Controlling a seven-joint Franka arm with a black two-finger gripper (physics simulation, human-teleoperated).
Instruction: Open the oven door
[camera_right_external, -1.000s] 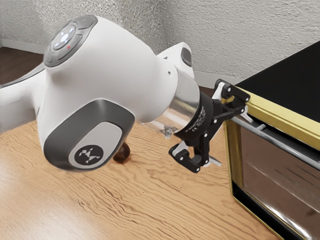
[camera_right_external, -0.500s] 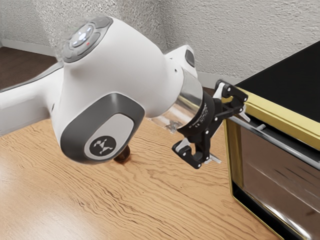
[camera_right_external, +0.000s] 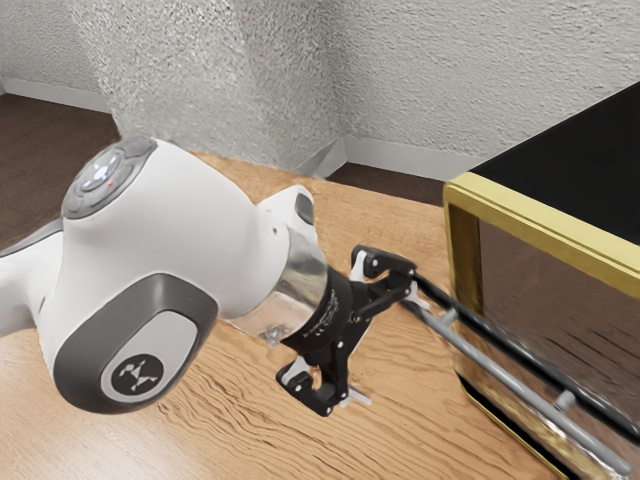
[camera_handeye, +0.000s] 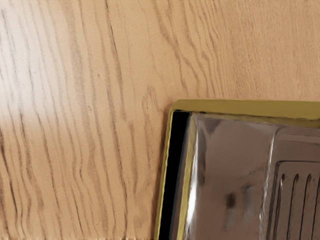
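Observation:
In the exterior view my gripper (camera_right_external: 388, 350) stands open, its two fingers wide apart. Its upper fingertip is at the left end of the grey bar handle (camera_right_external: 500, 375); whether they touch, I cannot tell. The oven door (camera_right_external: 540, 362) is tilted partly open, its black top edge standing out from the gold front frame (camera_right_external: 545, 228). Inside the oven (camera_right_external: 530, 285) there is a brownish cavity. The wrist view has a corner of the oven's gold frame (camera_handeye: 250, 106), with a black strip and glassy brown surfaces within it.
The wooden table (camera_right_external: 230, 440) extends under the arm and in front of the oven. The oven's black top (camera_right_external: 590, 160) is at the exterior view's right. A textured wall (camera_right_external: 420, 80) stands behind.
The oven door has swung from closed to partly open, its handle coming outward and down. My hand has moved down and toward the exterior view's left, with the fingers still apart.

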